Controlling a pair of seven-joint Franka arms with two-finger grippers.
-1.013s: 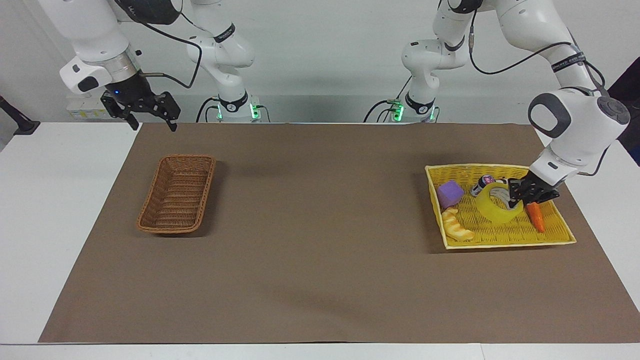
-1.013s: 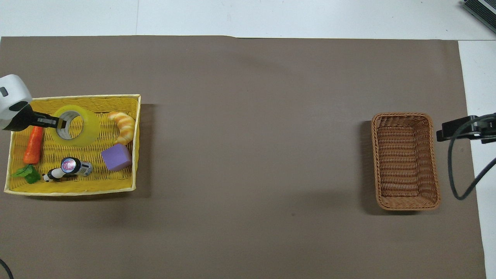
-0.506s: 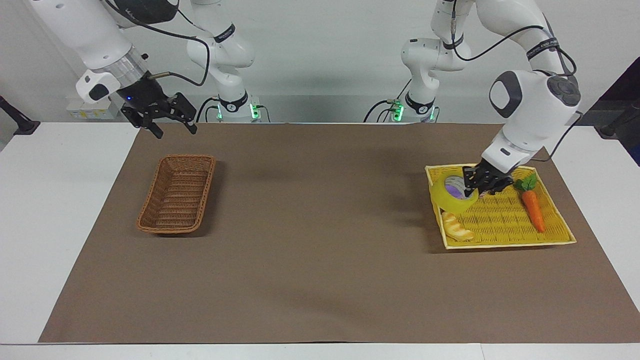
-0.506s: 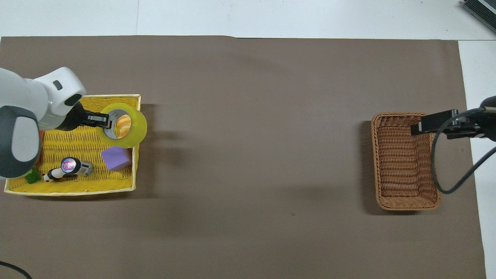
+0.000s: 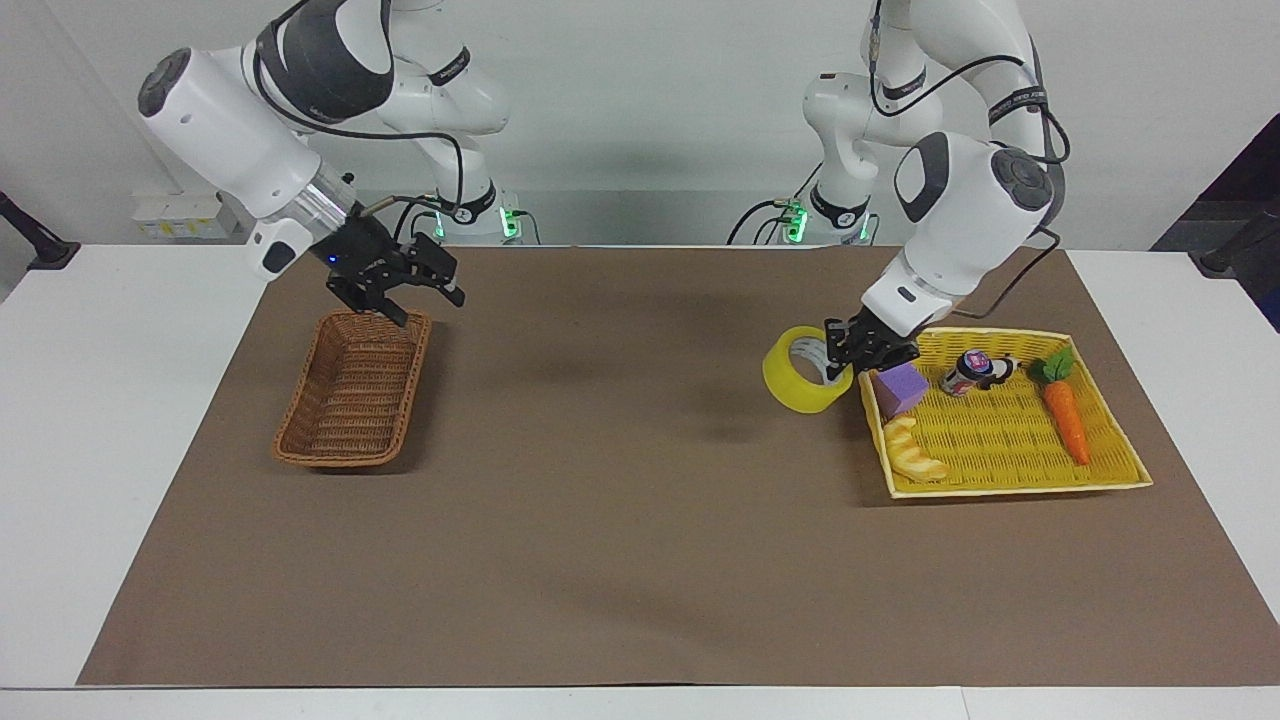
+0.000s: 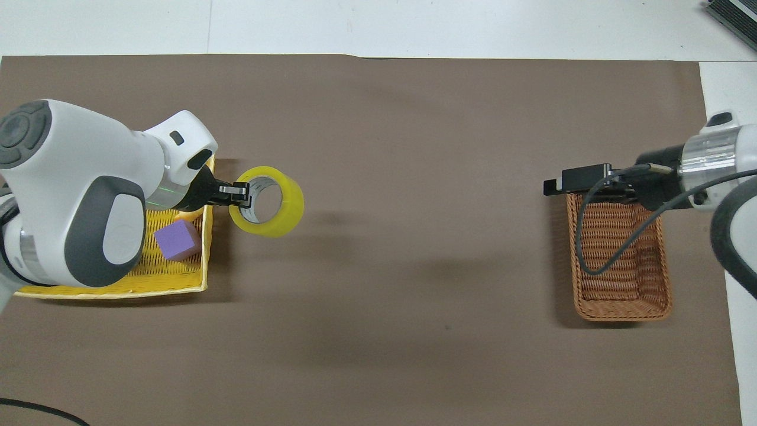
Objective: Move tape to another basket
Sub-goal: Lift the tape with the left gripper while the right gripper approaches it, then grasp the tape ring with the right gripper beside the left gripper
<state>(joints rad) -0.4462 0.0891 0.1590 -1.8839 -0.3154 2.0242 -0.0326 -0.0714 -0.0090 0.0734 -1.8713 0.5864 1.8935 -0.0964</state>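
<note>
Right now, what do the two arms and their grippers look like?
Both arms are glossy white with rounded dark grey joint caps and black bands that carry small white lettering. Thin black cables run along each. The left gripper and the right gripper are black; the right one sits below a silver ring and shows a small blue light. Green lights glow at both bases.

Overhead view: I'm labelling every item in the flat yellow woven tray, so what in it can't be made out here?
- Flat yellow woven tray: mostly covered by the left arm in the overhead view; only the purple foam cube and a bit of the bread-shaped toy show.
- Orange toy carrot, small can: seen only in the facing view.
- Can's label: too small to read.
</note>
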